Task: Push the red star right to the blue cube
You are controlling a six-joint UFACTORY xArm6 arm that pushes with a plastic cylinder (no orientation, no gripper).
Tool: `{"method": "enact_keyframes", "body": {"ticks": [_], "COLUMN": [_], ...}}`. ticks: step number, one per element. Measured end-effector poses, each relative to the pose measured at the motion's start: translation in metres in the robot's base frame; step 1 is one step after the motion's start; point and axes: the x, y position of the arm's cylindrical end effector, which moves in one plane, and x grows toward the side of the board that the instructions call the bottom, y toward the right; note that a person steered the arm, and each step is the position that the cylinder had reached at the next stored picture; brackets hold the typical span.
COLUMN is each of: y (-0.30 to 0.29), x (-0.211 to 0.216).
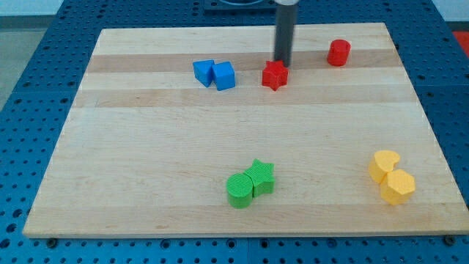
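The red star lies near the view's top, right of centre. The blue cube sits to its left, touching a second blue block on its left side. My tip is the end of the dark rod coming down from the view's top. It stands just above and slightly right of the red star, touching or nearly touching its upper edge.
A red cylinder stands at the top right. A green cylinder and a green star touch at the bottom centre. Two yellow blocks touch at the bottom right. The wooden board ends on all sides.
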Motion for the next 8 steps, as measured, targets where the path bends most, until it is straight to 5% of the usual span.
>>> {"method": "enact_keyframes", "body": {"ticks": [2,7,8], "y": [0.017,-0.07,-0.031], "x": [0.049,0.054,0.07]}}
